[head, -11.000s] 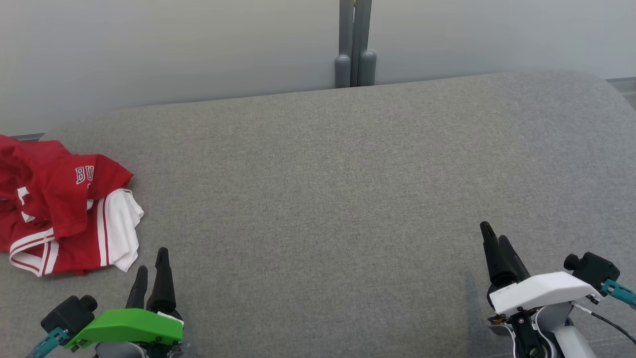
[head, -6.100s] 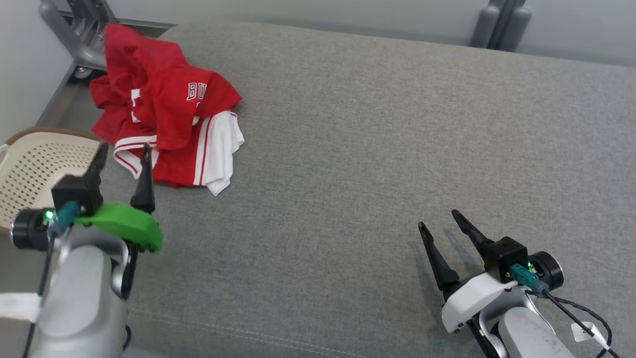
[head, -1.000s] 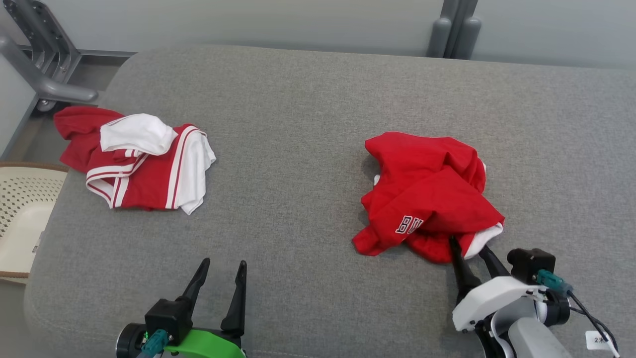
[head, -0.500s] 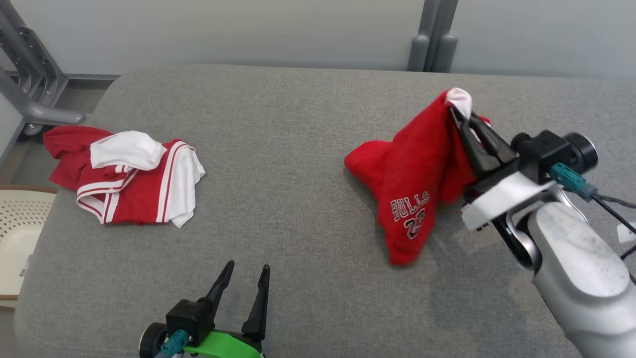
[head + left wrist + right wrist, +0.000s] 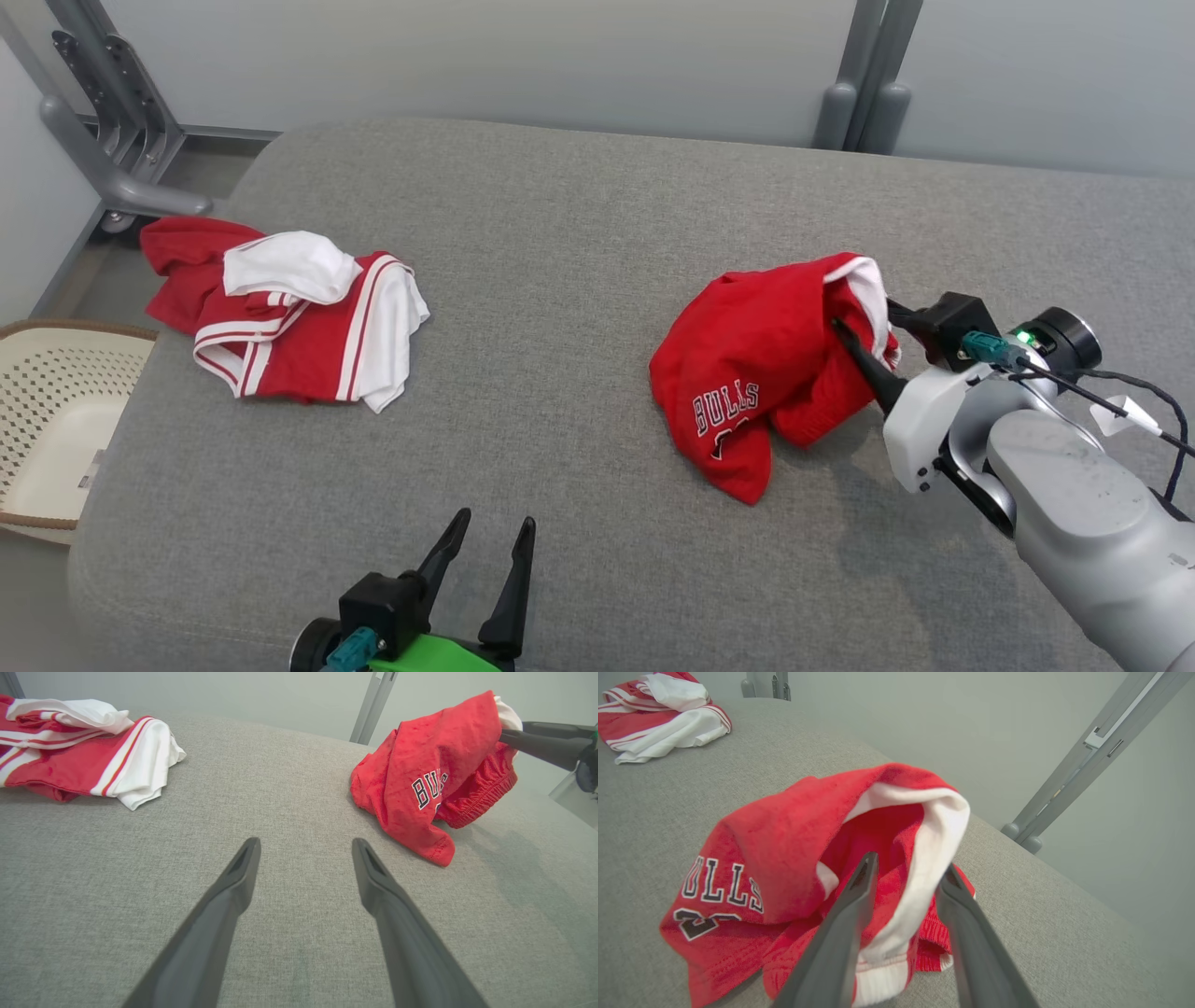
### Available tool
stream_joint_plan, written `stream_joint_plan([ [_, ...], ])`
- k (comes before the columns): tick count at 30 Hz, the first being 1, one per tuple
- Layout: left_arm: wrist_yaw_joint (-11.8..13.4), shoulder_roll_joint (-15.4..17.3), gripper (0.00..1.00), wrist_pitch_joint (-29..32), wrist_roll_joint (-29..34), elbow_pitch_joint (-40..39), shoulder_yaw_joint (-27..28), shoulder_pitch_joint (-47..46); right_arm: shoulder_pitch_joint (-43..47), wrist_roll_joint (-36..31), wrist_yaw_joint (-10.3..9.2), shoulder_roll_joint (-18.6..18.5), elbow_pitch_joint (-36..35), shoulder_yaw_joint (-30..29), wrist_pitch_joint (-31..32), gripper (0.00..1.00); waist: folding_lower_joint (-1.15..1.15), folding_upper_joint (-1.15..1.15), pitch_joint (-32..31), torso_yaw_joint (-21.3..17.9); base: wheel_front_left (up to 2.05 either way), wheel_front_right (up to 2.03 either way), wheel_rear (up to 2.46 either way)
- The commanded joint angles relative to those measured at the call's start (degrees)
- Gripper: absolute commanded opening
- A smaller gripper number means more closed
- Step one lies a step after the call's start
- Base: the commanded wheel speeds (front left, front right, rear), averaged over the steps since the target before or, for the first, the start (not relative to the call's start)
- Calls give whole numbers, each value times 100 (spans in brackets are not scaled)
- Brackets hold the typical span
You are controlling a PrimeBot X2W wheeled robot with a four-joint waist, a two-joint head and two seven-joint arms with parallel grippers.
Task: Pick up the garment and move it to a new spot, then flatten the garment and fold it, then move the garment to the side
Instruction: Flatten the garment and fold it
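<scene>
The garment, red shorts with a white band and "BULLS" lettering, lies crumpled right of centre on the grey cushion. Its upper edge is still raised at my right gripper. In the right wrist view the right gripper stands open, its fingers parted with the garment's white band running between them. My left gripper hovers open and empty near the front edge. The left wrist view shows the left gripper over bare cushion, with the garment to its upper right and the right gripper at the garment's top.
A second red and white garment lies bunched at the cushion's left end. A cream perforated basket stands beyond the left edge. A grey metal frame and a post stand behind the cushion.
My right gripper has moved with the garment, which now rests on the cushion, and its fingers have parted. The head camera has shifted slightly.
</scene>
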Motion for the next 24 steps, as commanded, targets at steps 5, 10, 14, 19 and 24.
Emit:
stream_joint_plan([
  [5,2,12,100,4,24,-63,75,-45,198,252,-8,78,287,-31,-134,100,0,0,-46,-284,0,0,0],
  [10,2,13,100,4,-36,-175,50,-78,626,270,-8,142,-245,-662,-158,100,0,0,-116,-725,0,0,0],
  [14,2,13,100,4,-52,-211,-88,-190,1268,76,-7,279,-799,-1273,-156,100,0,0,-135,-1129,0,0,0],
  [19,2,16,100,4,-11,-186,-480,-476,1841,-223,-8,479,-1355,-1772,-158,100,0,0,-7,-1724,0,0,0],
  [24,3,20,100,4,75,13,-613,-735,2081,-438,-7,665,-1698,-1961,-158,100,0,0,177,-2335,0,0,0],
])
